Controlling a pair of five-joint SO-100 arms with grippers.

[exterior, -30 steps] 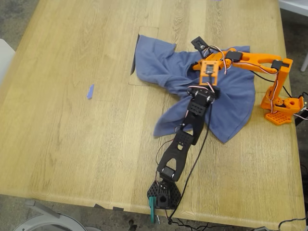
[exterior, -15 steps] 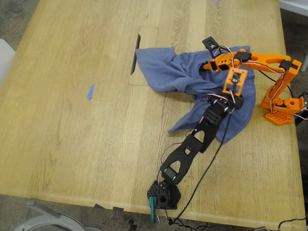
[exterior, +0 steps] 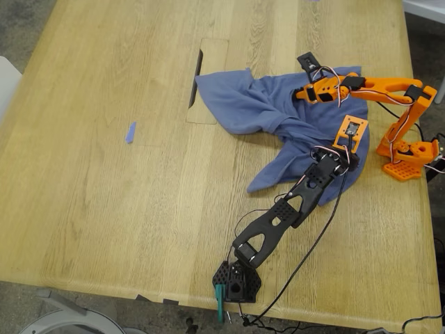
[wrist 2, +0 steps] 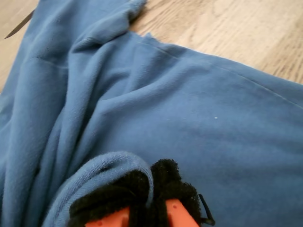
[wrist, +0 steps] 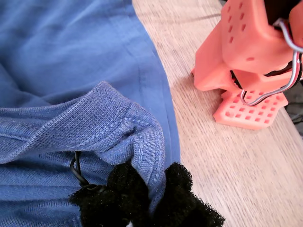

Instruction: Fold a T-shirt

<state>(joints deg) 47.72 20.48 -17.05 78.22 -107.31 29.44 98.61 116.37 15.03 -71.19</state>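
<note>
The blue-purple T-shirt [exterior: 257, 104] lies crumpled on the wooden table [exterior: 104, 209], toward the exterior view's right; its print is hidden. My first gripper [exterior: 344, 154], on the black arm, is shut on a ribbed hem of the shirt [wrist: 71, 56], pinched between its black foam pads [wrist: 123, 187] close to the orange base. My second gripper [exterior: 304, 94], on the orange arm, is shut on a fold of the shirt's edge [wrist 2: 189, 118], near the shirt's far side. That fold wraps over one of its padded fingers [wrist 2: 165, 175].
A small blue tape strip [exterior: 130, 132] lies on the table at the exterior view's left. A rectangular cutout panel [exterior: 208, 76] sits by the shirt's left end. The orange arm's base [exterior: 407, 156] stands at the right edge; it also shows in the first wrist view [wrist: 246, 71]. The black arm's base [exterior: 236, 282] is at the near edge.
The black arm has swung toward the exterior view's right, dragging the gripped hem and the shirt's lower part with it. The orange arm's gripper has shifted right, holding its fold.
</note>
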